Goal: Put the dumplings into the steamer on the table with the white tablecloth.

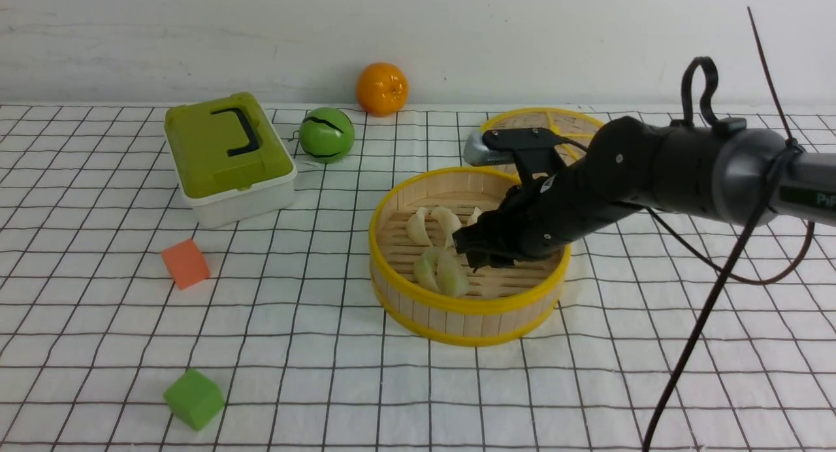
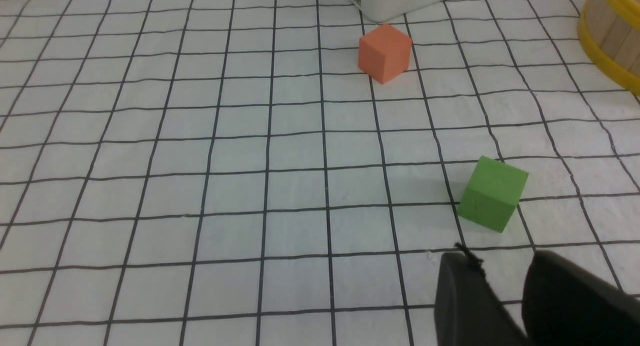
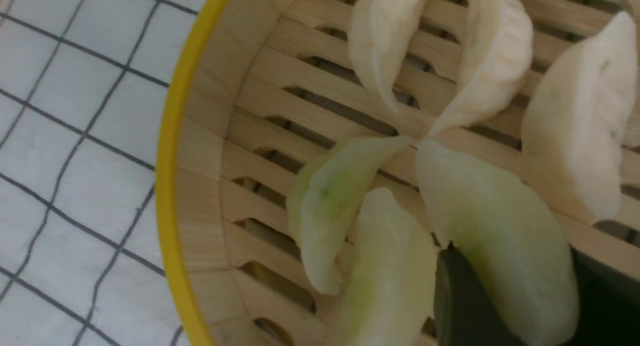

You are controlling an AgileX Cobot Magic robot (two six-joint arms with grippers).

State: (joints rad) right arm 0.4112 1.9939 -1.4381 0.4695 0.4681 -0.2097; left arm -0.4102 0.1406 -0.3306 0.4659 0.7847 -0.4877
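Six dumplings [image 3: 380,151] lie on the slatted floor of the steamer [image 1: 467,321], which stands a little to 3 o'clock of the middle of the tabletop [image 1: 313,347] (three are white, three greenish). None lies outside on the cloth, so I judge the task nearly finished. The right hand [image 1: 480,251] is low inside the steamer, its fingers on both sides of a greenish dumpling [image 3: 505,246], seemingly holding it. The left hand [image 2: 505,291] is half open and empty above the cloth. On the right arm only the letters "Pi" can be read.
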